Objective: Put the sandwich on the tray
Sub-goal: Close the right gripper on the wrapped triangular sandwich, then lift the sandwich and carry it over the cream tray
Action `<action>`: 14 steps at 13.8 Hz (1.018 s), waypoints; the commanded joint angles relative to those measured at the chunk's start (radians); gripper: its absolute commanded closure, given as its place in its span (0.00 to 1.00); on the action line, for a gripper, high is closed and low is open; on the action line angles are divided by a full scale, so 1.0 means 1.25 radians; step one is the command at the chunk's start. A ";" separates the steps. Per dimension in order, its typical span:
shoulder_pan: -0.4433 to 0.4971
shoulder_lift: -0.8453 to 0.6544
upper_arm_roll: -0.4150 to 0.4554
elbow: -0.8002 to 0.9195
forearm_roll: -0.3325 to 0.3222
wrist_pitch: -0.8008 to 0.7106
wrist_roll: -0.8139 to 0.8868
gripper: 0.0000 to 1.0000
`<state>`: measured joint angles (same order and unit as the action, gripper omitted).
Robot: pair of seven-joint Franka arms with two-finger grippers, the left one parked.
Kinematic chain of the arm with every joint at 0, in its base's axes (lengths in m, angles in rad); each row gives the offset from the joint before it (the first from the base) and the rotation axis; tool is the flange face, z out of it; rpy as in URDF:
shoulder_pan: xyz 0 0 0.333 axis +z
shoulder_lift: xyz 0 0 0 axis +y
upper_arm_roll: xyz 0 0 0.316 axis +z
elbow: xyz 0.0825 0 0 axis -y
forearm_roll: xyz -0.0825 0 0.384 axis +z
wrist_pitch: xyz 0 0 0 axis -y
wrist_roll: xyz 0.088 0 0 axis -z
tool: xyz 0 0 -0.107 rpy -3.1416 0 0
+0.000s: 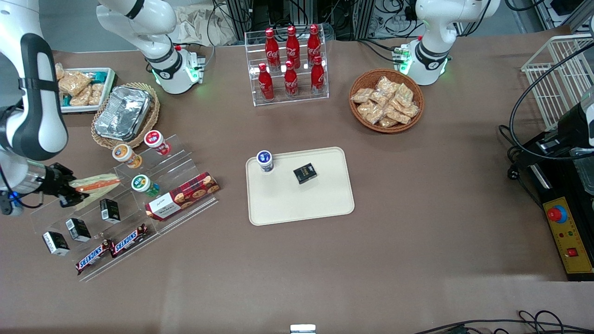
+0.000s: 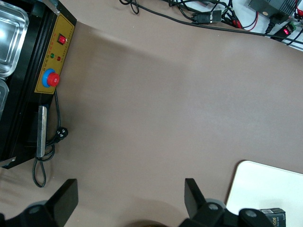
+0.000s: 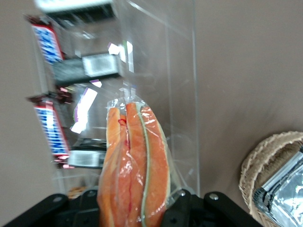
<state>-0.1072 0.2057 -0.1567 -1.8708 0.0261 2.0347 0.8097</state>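
Note:
The sandwich point(image 1: 97, 182), a plastic-wrapped wedge with orange and green filling, is held in my right gripper point(image 1: 74, 188) above the clear acrylic display stand point(image 1: 181, 160) at the working arm's end of the table. In the right wrist view the sandwich point(image 3: 135, 165) sits between the black fingers point(image 3: 189, 208), which are shut on it. The cream-beige tray point(image 1: 301, 204) lies at the table's middle, toward the parked arm from the sandwich, and carries a blue-lidded cup point(image 1: 265, 161) and a small black box point(image 1: 305, 173).
The acrylic stand holds Snickers bars point(image 1: 111, 248), small black cartons point(image 1: 78, 228), a red biscuit box point(image 1: 182, 196) and small cups point(image 1: 145, 184). A foil container in a basket point(image 1: 124, 114), a cola bottle rack point(image 1: 290, 65) and a snack basket point(image 1: 386, 100) stand farther from the camera.

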 commanded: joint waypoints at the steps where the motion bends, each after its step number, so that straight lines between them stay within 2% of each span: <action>1: 0.012 -0.059 0.016 0.081 0.001 -0.047 -0.073 1.00; 2: 0.018 -0.072 0.023 0.104 0.000 -0.075 -0.140 1.00; 4: 0.019 -0.080 0.028 0.134 0.018 -0.110 -0.371 1.00; 6: 0.034 -0.081 0.045 0.160 0.064 -0.111 -0.458 1.00; 9: 0.086 -0.082 0.098 0.179 0.060 -0.117 -0.602 1.00; 11: 0.142 -0.082 0.120 0.179 0.060 -0.116 -0.655 1.00; 13: 0.233 -0.077 0.120 0.179 0.058 -0.115 -0.677 1.00; 14: 0.269 -0.073 0.123 0.179 0.059 -0.115 -0.729 1.00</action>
<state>0.1557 0.0953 0.0019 -1.6756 0.0917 1.9093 -0.0097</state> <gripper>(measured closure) 0.767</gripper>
